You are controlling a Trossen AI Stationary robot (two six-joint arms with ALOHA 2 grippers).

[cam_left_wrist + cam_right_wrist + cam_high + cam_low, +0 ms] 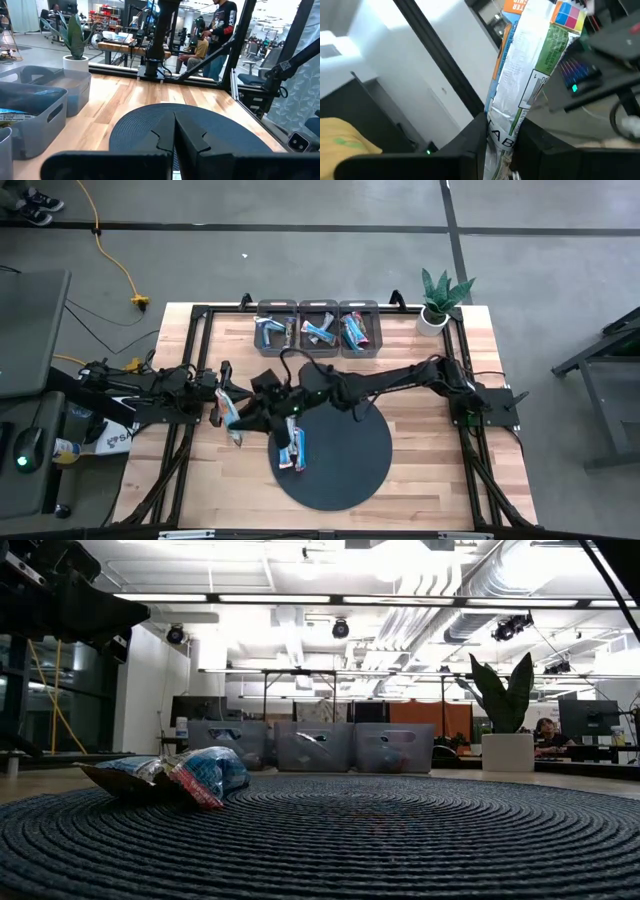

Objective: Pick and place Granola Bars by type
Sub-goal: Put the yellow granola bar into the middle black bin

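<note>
Right gripper [240,422]: left of centre in the high view, just off the left edge of the round mat, its arm reaching in from the right side of the table; its jaws are narrow, clamped on one granola bar.
Held bar [520,90]: silver foil wrapper with green, blue and orange print; in the right wrist view it sticks up from between the two dark fingers [470,140], running from bottom centre toward the upper right of the frame. In the high view it shows as a light strip at the gripper, left of centre.
Left gripper [216,402]: left of centre in the high view, just beside the right gripper; in the left wrist view its fingers [192,137] meet at bottom centre with nothing visible between them.
Bars on the mat [292,448]: a few blue and red wrapped bars lie together near the mat's upper left edge; in the low view the same pile sits at left of centre.
Round mat [350,465]: dark, ribbed, lower centre of the high view.
Bins [318,326]: three grey bins in a row at top centre of the table, each with bars inside.
Potted plant [437,300]: upper right corner of the table, beside the bins.
People [215,35]: visible beyond the table at top right of the left wrist view.
</note>
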